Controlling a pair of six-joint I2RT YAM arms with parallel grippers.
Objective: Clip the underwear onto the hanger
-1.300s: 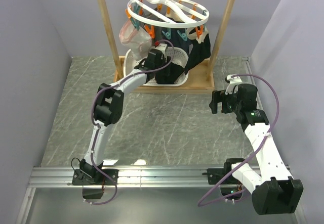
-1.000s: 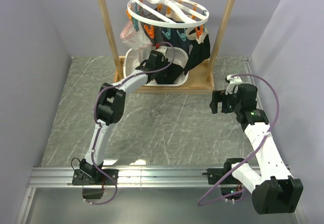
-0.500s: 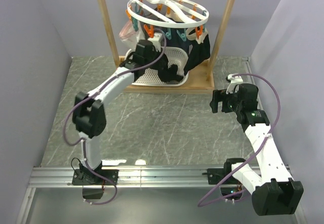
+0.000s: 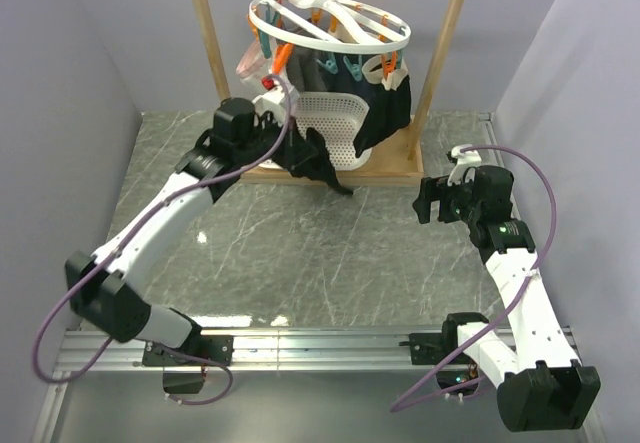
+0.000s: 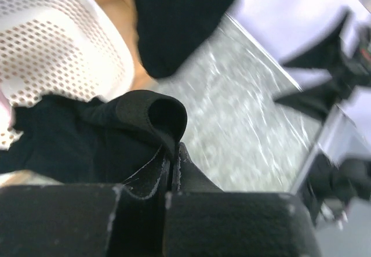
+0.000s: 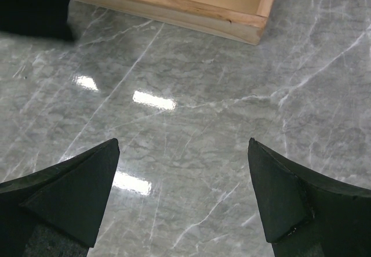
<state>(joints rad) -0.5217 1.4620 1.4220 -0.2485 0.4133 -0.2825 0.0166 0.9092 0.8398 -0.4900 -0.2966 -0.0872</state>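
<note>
Soft black fabric boxer briefs (image 4: 318, 168), pinched at a fold by left gripper (image 5: 174, 178); probably light, limp; best taken near waistband for round white plastic clip hanger (image 4: 330, 31). Right gripper (image 6: 182, 152) spread.

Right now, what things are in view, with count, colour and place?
rack: one, wooden, far side of the table
hanger: one, white, on the rack's top bar
clips: several, orange and teal, under the hanger
basket: one, white, on the rack's base
underwear: one, black, in the left gripper
black garment: one, hanger's right side
pink garment: one, hanger's left side
table: one, grey marble
left gripper: shut on the underwear
right gripper: open, over the table's right
</note>
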